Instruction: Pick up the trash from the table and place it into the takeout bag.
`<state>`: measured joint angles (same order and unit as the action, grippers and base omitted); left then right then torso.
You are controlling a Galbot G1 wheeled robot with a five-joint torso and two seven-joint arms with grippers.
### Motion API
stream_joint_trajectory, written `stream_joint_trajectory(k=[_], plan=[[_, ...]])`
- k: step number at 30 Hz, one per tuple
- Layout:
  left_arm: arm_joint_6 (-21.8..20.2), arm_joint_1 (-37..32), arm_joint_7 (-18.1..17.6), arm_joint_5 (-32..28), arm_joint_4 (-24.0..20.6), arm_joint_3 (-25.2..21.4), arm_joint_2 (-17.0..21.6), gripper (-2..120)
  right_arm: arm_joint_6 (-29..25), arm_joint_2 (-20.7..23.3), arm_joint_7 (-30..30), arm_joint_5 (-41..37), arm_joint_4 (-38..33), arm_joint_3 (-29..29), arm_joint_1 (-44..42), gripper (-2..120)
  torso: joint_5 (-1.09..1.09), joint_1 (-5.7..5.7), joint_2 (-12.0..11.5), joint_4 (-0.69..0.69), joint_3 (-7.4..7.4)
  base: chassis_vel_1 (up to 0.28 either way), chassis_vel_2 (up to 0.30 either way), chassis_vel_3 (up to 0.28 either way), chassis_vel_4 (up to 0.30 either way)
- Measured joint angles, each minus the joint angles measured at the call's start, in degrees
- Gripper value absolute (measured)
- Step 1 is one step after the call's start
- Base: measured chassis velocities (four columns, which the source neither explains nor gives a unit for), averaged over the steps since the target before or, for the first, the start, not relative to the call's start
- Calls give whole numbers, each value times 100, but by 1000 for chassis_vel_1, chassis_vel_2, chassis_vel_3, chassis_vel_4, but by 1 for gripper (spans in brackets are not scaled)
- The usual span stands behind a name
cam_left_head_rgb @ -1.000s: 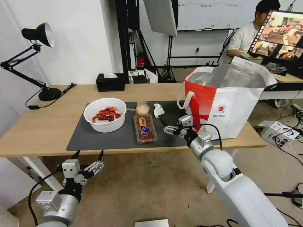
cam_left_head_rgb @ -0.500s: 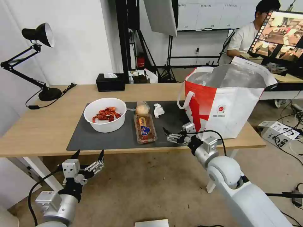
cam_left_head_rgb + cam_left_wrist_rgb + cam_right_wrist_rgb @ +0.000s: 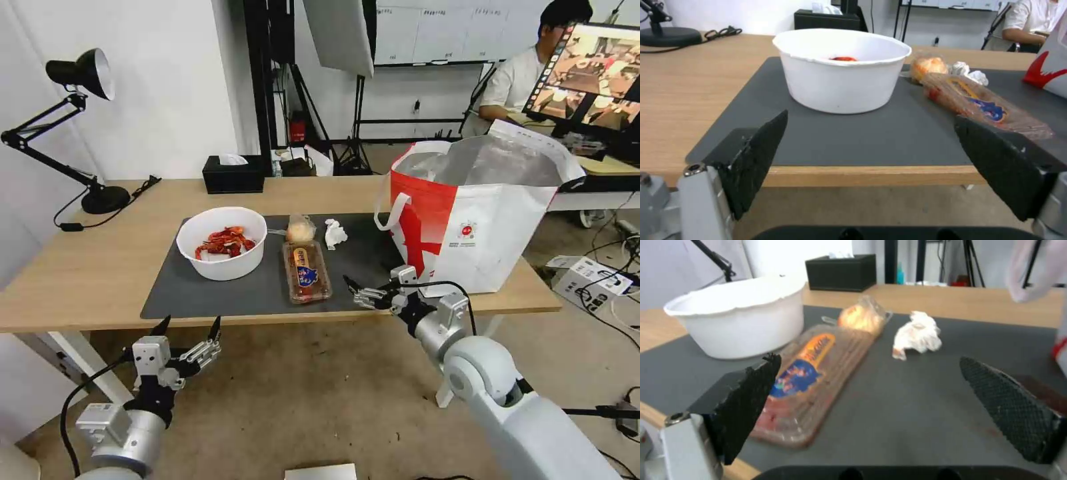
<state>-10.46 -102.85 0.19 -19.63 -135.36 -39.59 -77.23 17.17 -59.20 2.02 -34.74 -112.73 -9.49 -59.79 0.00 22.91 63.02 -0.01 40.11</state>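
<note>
The right claw (image 3: 369, 291), spread and empty, hovers at the bench (image 3: 80, 267) edge near the tray (image 3: 306, 271). Nothing looks bagged yet; next it needs to pinch one piece. The bag (image 3: 477, 213) stands beside.

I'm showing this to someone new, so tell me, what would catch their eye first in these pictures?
Probably the takeout bag, big, white and red, standing open at the table's right end. Next, the white bowl of red crayfish shells on the dark mat, with the clear tray beside it. The right tool hovers open at the mat's front edge; the left tool hangs open just off the table's front edge.
</note>
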Motion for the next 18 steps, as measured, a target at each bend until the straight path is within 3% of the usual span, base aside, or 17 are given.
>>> stream_joint_trajectory(k=[4,8,18], plan=[[3,10,4,-2,15,-2,7,100,-89,-44,32,-113,288,336,483,92,-1,0,0,1,0,0,0,0,0],[15,17,27,-3,30,7,-7,100,-170,-248,120,-253,954,991,1287,75,0,0,0,1,0,0,0,0,0],[21,28,35,-9,72,-12,20,100,-164,-664,279,-220,2291,1844,2621,41,-1,1,0,2,1,0,0,0,0]])
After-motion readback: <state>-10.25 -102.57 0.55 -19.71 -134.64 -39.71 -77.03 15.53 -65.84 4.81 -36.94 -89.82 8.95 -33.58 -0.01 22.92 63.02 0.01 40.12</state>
